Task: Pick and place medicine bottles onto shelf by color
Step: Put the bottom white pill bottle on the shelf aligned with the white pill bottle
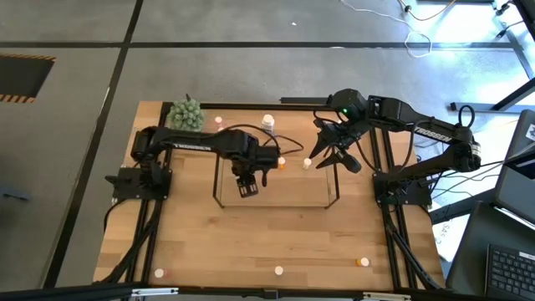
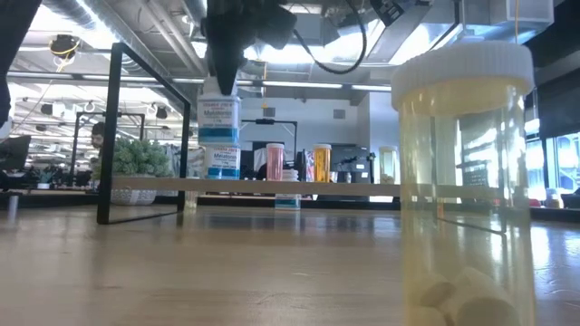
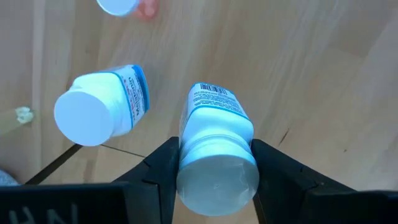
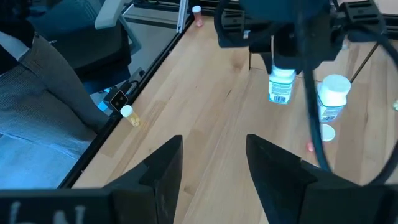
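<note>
From above, we are reaching our left pincer (image 1: 246, 186) over the wire-framed shelf (image 1: 276, 205) at the middle of the bench (image 1: 251, 247), while our right pincer (image 1: 328, 155) is hovering near the shelf's right end. A white bottle (image 1: 267, 123) is standing just beyond the shelf's far side, the green plant (image 1: 185, 114) is sitting at the far left corner, and small bottles are lying scattered along the near edge, an orange one (image 1: 363, 262) among them.

From bench height, we are seeing a clear capped vial (image 2: 464, 181) standing very close to the camera, with white tablets in its bottom. Behind it, the white bottle (image 2: 218, 122) with blue label is hanging from our left pincer above the shelf board (image 2: 299, 186).

Through the left wrist, our fingers (image 3: 158, 174) are clamping the white bottle (image 3: 216, 149) just below its cap; a second white bottle (image 3: 102, 107) is standing beside it.

Through the right wrist, our right fingers (image 4: 163, 165) are standing apart, holding nothing.
</note>
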Available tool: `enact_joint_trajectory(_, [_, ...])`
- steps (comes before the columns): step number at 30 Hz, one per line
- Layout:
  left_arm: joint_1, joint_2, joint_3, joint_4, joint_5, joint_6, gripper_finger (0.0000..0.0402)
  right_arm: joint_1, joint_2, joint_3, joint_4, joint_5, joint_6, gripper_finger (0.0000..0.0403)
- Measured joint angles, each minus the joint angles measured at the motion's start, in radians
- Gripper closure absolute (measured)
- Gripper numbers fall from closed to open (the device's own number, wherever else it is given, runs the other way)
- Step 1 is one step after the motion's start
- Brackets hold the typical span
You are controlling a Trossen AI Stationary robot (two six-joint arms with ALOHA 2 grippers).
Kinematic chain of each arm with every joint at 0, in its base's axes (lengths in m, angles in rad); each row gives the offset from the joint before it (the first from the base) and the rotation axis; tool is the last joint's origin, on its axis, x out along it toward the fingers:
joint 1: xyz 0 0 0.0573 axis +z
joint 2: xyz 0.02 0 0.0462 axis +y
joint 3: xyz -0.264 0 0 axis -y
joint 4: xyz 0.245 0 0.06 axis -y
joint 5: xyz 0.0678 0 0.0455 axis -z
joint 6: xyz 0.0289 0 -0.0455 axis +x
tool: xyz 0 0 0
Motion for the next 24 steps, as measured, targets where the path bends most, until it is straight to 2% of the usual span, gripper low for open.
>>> enact_joint_trajectory(24, [-0.01,-0.002,-0.171,0.112,-0.047,-0.026,0.0244,0.0,0.0,0.0,-0.002,0.001,0.0,0.0224])
